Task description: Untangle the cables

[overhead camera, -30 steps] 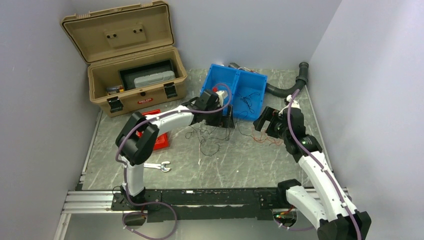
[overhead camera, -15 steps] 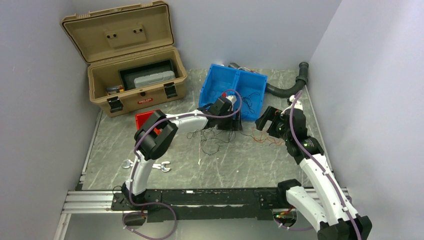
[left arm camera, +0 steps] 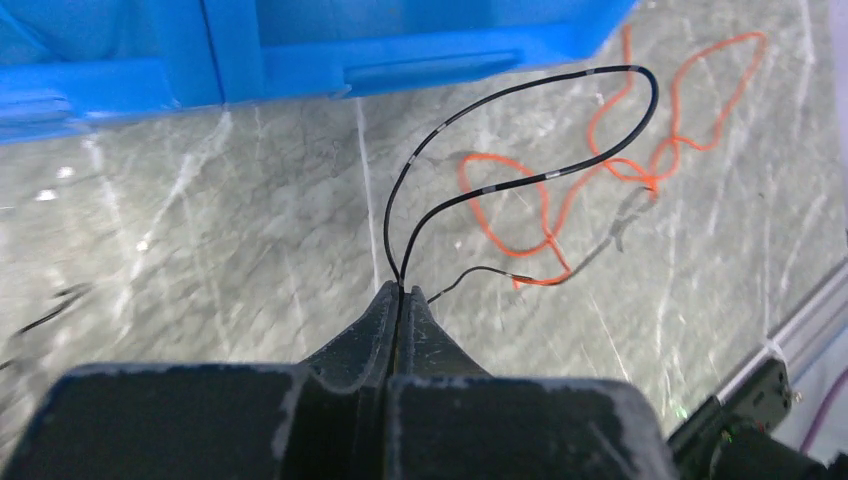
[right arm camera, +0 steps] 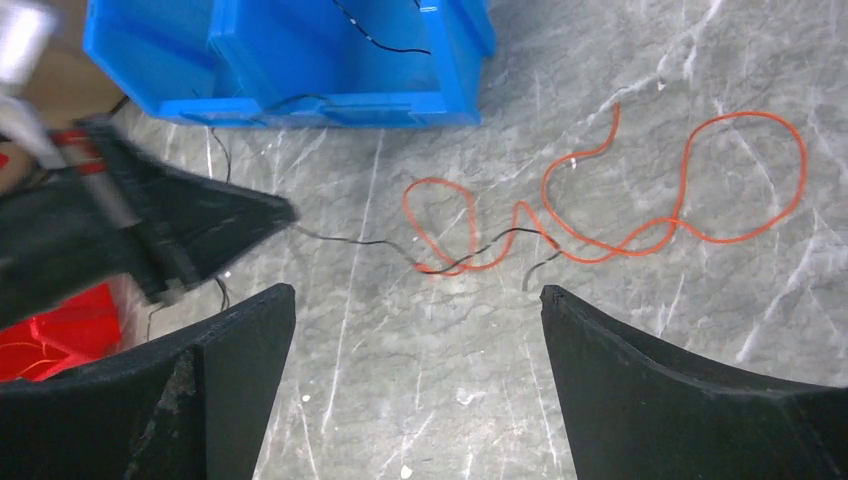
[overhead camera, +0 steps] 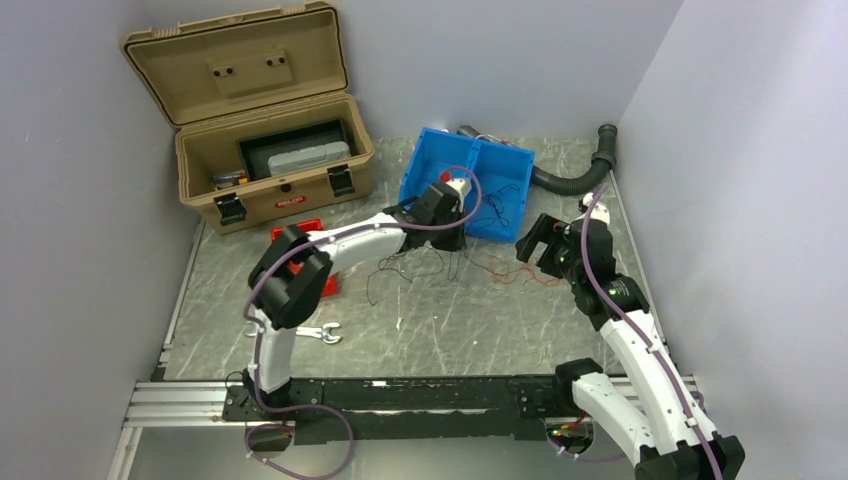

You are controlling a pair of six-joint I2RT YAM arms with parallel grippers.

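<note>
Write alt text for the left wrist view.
The left gripper is shut on a black wire, which loops out over the marble table and crosses an orange wire. A blue bin runs along the top edge.

Orange-red cable [right arm camera: 745, 114] and black cable [left arm camera: 520, 183] are shown against a grey, white-veined worktop [right arm camera: 650, 380]; the bin [right arm camera: 330, 108] is coloured blue.

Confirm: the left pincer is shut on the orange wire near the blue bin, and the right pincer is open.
Not orange: the left pincer is shut on the black wire, as the left wrist view shows. The orange wire lies ungripped on the table. The rest stands.
</note>
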